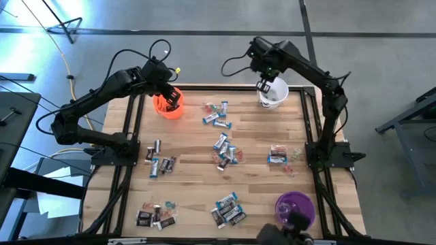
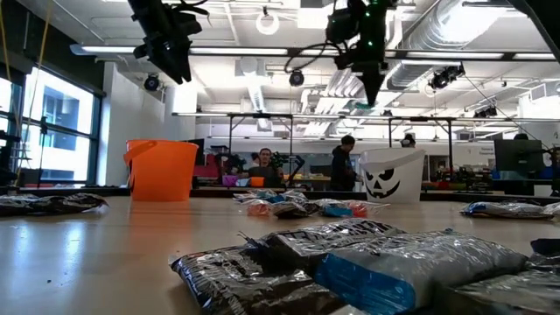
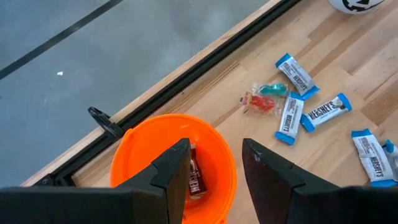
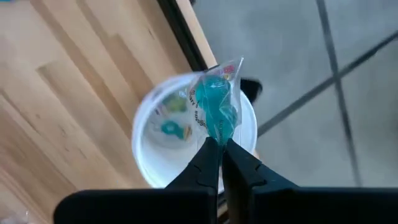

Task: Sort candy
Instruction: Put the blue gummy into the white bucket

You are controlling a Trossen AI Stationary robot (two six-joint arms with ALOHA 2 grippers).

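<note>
Right gripper (image 4: 219,144) pinched shut on 1 teal candy (image 4: 216,109) above the white cup (image 4: 149,163) (2 wrapped pieces inside), left gripper (image 3: 214,163) parted, empty, over the orange cup (image 3: 221,163).

Nothing stands between the right gripper (image 4: 219,144) and the white cup (image 4: 152,171) open below. Left gripper (image 3: 214,163) hangs clear above the orange cup (image 3: 217,155).

The left gripper (image 3: 214,165) hangs with its fingers apart. The right gripper (image 4: 219,146) is closed, seemingly pointing straight down.
</note>
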